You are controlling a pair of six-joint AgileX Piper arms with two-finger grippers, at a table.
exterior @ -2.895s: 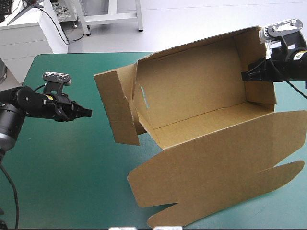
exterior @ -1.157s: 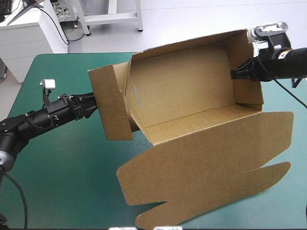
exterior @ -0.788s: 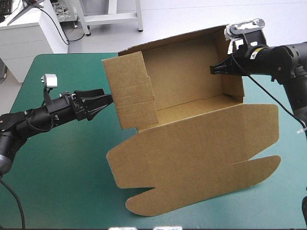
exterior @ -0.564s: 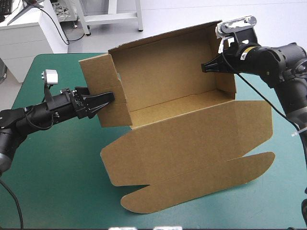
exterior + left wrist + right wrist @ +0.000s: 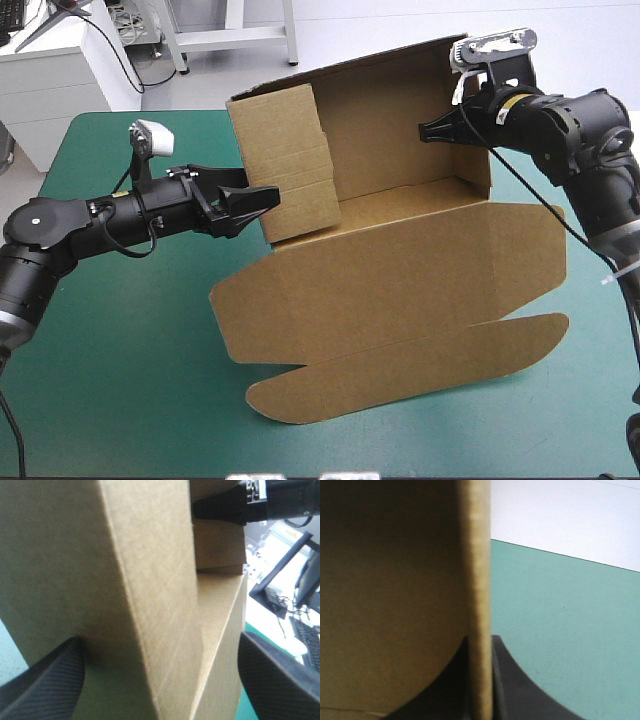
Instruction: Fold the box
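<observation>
Since the left end effector [image 5: 268, 201] pressed in, wide open, the box's [image 5: 400, 270] left flap [image 5: 285, 160] has swung from splayed outward to across that end, so tucking it looks next. The right end effector [image 5: 423, 133] pinches the opposite wall, holding the box tilted on the surface [image 5: 130, 350]; only the flap itself bars the interior.

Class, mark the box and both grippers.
box [image 5: 400, 285]: high view, its wide front panel.
left gripper [image 5: 258, 208]: high view, between its open fingertips.
right gripper [image 5: 428, 132]: high view, fingertips shut on the box wall.
</observation>
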